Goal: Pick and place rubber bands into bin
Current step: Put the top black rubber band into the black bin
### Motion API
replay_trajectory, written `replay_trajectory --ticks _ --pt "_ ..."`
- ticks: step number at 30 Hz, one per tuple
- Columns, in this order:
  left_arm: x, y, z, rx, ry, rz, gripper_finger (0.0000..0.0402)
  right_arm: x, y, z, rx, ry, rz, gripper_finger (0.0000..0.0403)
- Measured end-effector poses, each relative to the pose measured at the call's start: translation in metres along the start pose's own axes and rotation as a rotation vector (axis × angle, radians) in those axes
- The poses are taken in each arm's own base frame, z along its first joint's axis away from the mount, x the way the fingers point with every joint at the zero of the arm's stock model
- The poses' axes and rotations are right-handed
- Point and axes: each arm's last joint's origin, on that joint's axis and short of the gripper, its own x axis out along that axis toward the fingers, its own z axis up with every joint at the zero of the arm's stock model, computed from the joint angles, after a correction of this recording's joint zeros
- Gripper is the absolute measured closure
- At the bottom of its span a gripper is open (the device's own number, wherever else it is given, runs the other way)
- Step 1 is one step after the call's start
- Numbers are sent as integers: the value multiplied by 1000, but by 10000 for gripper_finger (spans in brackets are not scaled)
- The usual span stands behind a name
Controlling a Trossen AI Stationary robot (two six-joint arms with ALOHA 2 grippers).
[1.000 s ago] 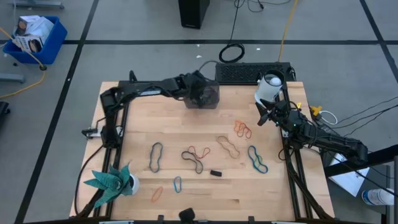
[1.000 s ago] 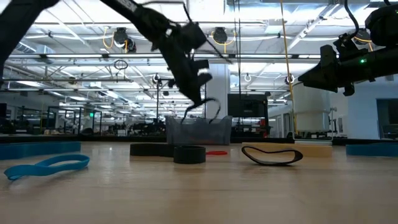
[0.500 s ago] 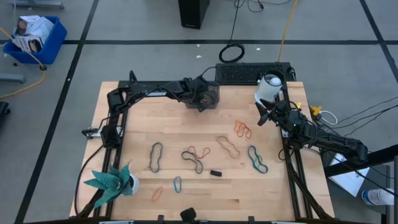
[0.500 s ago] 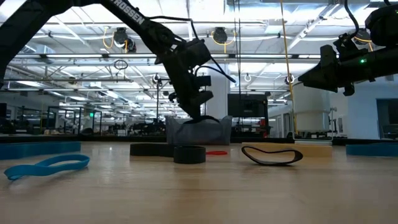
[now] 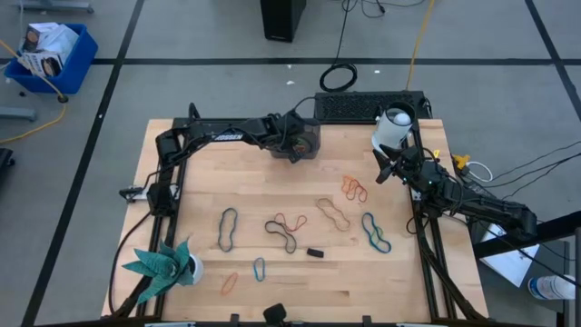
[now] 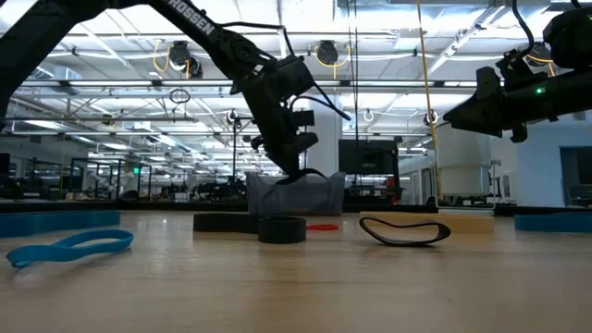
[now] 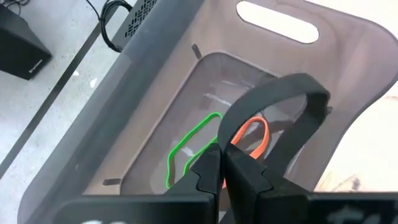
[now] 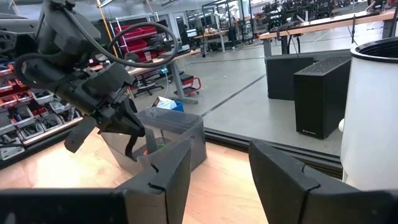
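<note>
Bin [image 7: 155, 81] below jaws; black band [image 7: 280, 106] pinched.

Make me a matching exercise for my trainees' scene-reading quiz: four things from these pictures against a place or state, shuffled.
Things:
1. left claw
2. right claw
3. green rubber band
4. small black rubber band

States:
A. lying inside the bin
B. open, waiting at the table's right edge
C. on the bare tabletop
D. shut on a black rubber band over the bin

Pairs: 1-D, 2-B, 3-A, 4-C
</note>
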Motion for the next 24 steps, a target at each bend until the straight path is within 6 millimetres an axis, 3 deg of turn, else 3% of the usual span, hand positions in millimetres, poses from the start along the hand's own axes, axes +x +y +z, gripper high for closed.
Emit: replay_trajectory --ticks 11,24 --pt "0 0 0 -3 0 0 393 0 0 0 0 0 0 248" --pt "0 0 0 4 0 -3 315 0 0 0 0 0 0 248"
